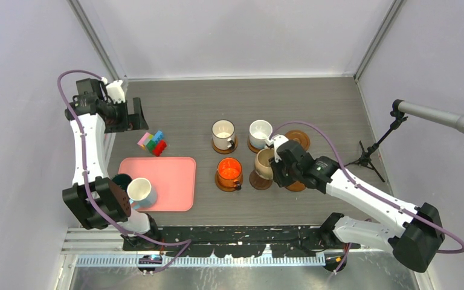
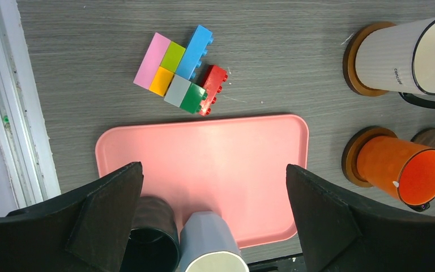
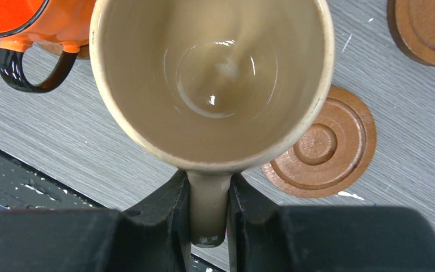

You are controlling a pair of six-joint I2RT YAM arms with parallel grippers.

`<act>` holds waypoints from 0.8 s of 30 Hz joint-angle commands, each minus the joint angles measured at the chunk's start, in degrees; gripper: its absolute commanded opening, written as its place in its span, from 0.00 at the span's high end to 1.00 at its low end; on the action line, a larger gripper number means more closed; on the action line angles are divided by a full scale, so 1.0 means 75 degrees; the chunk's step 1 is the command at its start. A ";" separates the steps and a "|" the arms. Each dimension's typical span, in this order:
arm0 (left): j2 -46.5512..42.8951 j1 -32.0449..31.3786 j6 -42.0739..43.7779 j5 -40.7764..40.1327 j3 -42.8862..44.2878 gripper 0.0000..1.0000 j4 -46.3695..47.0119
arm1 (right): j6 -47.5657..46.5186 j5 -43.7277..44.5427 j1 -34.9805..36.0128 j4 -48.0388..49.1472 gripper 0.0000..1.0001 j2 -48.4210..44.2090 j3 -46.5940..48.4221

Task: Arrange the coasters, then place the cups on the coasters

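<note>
Tan glazed ceramic mug [image 3: 212,79] is rigid, fairly heavy, slick and easily chipped. It stands in the middle cluster at three o'clock from the orange ceramic mug [image 1: 229,170], over a dark round wooden coaster [image 1: 258,180]; I cannot tell whether it is fully seated. The right gripper [image 3: 208,211] is clamped on its handle, a sensible hold, though the mug could swing about that narrow loop. A bare rimmed orange-brown wooden coaster [image 3: 320,141] lies at four o'clock. The left gripper [image 2: 212,181] hangs with its jaws wide apart over the table near the coloured blocks.

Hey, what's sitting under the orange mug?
A round brown coaster. Only its edge shows past the orange mug; the mug covers its middle.
</note>
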 commanded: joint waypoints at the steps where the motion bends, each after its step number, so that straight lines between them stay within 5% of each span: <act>1: 0.0010 0.0061 -0.0034 0.0195 0.0171 0.00 0.0008 | 0.0278 -0.0127 0.0012 0.1420 1.00 -0.0032 -0.0040; 24: -0.0074 0.0066 -0.0129 0.0224 0.0156 0.00 -0.0025 | 0.0157 -0.0600 0.0058 0.2219 1.00 0.0269 -0.0725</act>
